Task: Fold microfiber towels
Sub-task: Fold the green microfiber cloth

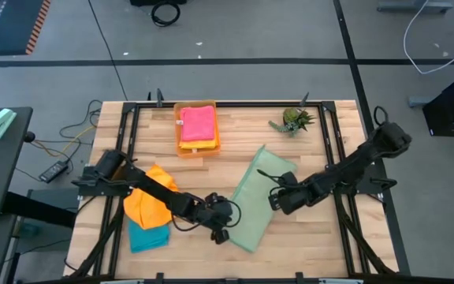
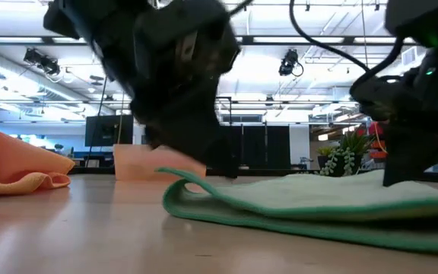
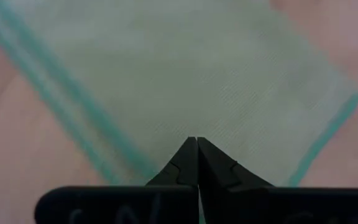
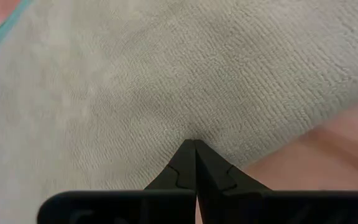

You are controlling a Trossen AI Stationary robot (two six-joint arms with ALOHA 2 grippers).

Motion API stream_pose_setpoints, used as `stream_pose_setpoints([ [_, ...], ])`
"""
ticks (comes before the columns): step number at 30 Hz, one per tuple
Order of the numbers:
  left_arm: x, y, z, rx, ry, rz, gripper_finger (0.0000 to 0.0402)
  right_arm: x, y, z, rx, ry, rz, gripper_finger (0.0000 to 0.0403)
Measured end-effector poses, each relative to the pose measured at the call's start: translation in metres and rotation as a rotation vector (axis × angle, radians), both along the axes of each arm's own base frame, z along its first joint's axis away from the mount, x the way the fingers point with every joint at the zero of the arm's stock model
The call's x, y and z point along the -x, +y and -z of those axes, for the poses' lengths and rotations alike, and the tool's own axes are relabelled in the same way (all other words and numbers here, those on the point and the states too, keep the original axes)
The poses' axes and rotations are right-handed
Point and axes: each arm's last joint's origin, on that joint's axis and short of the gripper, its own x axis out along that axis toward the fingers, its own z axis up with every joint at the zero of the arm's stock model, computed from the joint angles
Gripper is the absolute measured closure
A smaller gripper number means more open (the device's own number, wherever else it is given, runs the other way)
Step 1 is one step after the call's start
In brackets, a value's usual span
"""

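Observation:
A sage green towel [image 1: 262, 197], folded into a long strip, lies slantwise on the table's middle. It also shows in the low view [image 2: 318, 202]. My left gripper [image 1: 223, 227] is shut above its near left corner. My right gripper [image 1: 278, 195] is shut over its right long side, about midway. An orange towel [image 1: 148, 201] lies crumpled over a teal towel [image 1: 148, 235] at the near left. A pink towel [image 1: 198, 124] lies on a yellow one in the orange tray [image 1: 181, 146] at the far edge. My left gripper is shut and empty just above the sage green towel's near left corner [image 3: 191, 127], slanting down from the table's left. That edge [image 2: 179, 179] curls a little off the table and the rest lies flat. One layer or several, I cannot tell. My right gripper is shut and empty at the towel's top surface [image 4: 191, 134], close to the right long edge. It comes slanting down from the table's right. Faint creases run in toward the tips. The towel lies flat on the table.
A small spiky green plant [image 1: 294, 120] stands at the far right. Black frame rails [image 1: 129, 142] run along the table's sides. Bare wood shows at the near right [image 1: 314, 237] and between the tray and the plant.

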Motion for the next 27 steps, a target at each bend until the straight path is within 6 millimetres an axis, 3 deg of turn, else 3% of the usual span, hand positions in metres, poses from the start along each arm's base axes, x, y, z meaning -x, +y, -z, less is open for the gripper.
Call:
stream_pose_setpoints([
  [4, 0.009, 0.0, 0.011, 0.094, 0.064, -0.061, 0.0398, -0.008, -0.01, 0.005, 0.029, 0.019, -0.008, 0.0401],
  [9, 0.015, -0.014, 0.011, 0.191, 0.049, -0.092, 0.0394, -0.023, -0.03, 0.006, 0.092, -0.031, -0.038, 0.0401],
  [13, 0.009, -0.029, 0.0, 0.289, -0.066, -0.066, 0.0398, -0.04, -0.051, 0.001, 0.201, -0.127, -0.104, 0.0401],
  [17, 0.001, -0.031, -0.019, 0.3, -0.223, 0.01, 0.0391, -0.06, -0.061, -0.025, 0.249, -0.21, -0.246, 0.0401],
  [22, 0.005, -0.018, -0.036, 0.261, -0.195, -0.018, 0.0397, -0.064, -0.034, -0.062, 0.168, -0.306, -0.379, 0.0401],
  [27, 0.018, -0.025, -0.024, 0.198, -0.063, 0.005, 0.0395, -0.048, 0.014, -0.055, 0.069, -0.301, -0.381, 0.0401],
])
